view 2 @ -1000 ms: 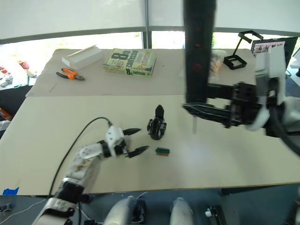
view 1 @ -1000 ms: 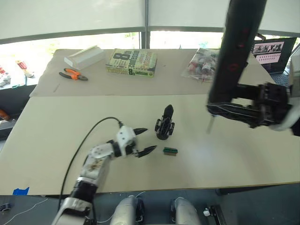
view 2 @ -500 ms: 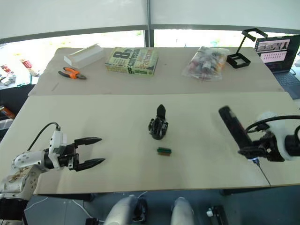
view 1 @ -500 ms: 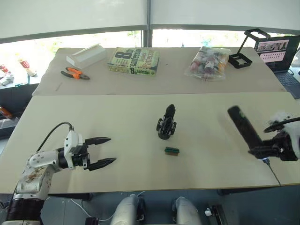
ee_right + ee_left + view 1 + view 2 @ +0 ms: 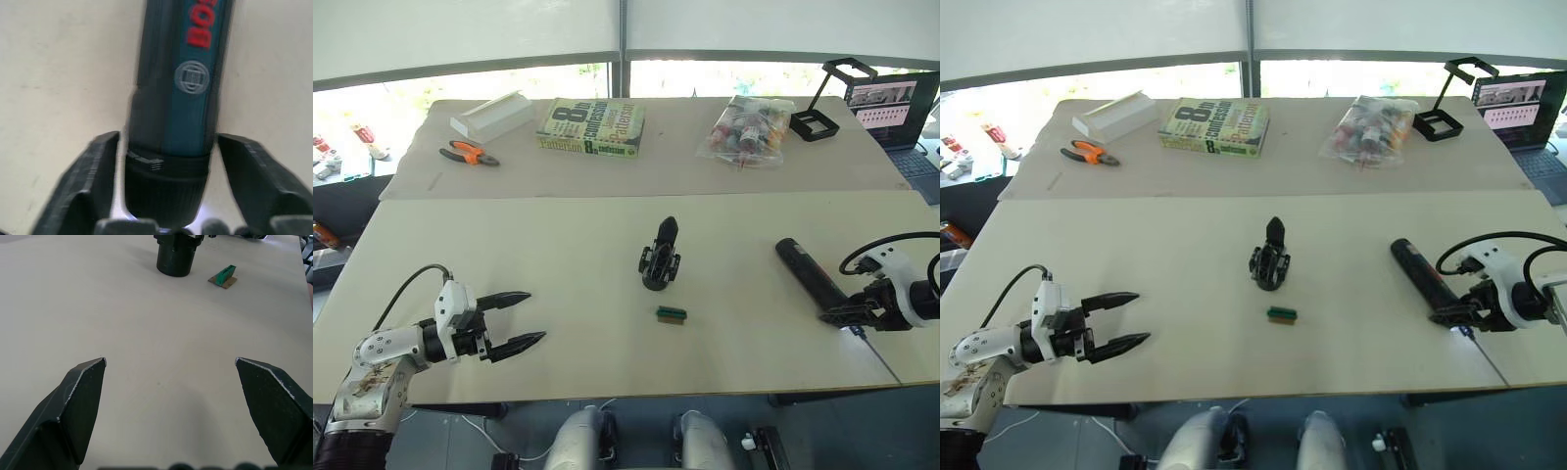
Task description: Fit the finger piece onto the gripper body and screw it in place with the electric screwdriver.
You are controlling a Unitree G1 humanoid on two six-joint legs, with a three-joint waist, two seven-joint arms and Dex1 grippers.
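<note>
- The left hand [image 5: 170,363] has its two black fingers [image 5: 80,391] spread wide apart, with bare table [image 5: 98,298] between the tips.
- Beyond the fingertips the round black base of the gripper body [image 5: 176,257] stands on the table; its upper part is cut off.
- A small green block [image 5: 224,275] lies just beside that base, apart from it.

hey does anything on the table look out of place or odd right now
Mostly tidy. One oddity: the screwdriver lies flat by the table's right edge, its thin bit pointing to the front edge. The right gripper sits around its tip end, fingers apart. The gripper body stands upright at mid-table, with a small green block nearby.
</note>
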